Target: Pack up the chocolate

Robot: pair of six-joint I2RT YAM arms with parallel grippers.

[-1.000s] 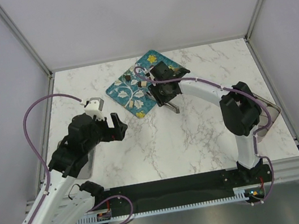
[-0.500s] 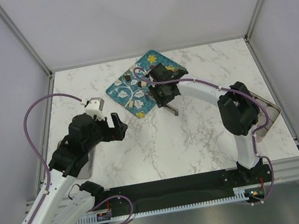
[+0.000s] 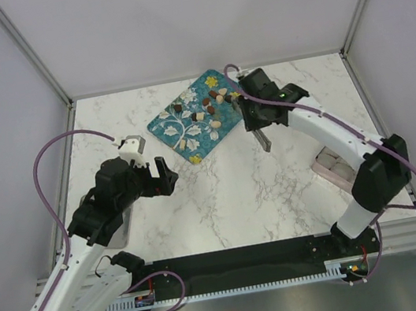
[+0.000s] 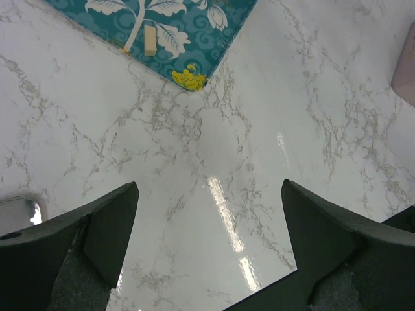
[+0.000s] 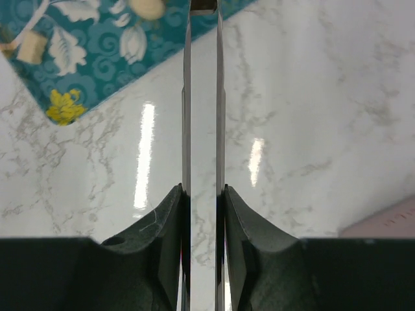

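We see a white, grey-veined marble counter [image 3: 239, 198] enclosed by plain pale walls [image 3: 192, 14] with aluminium corner posts [image 3: 30, 53]; overhead light glares off its surface.

My top camera sits high behind my bases, looking down on the whole marble table [image 3: 238, 190]. My left wrist camera looks down from close, through my left gripper [image 4: 207, 227]. My right wrist camera looks low along the tongs [image 5: 187, 97] in my right gripper [image 5: 202, 201]. All three share the teal tray [image 3: 167, 126]'s yellow-flowered near corner.
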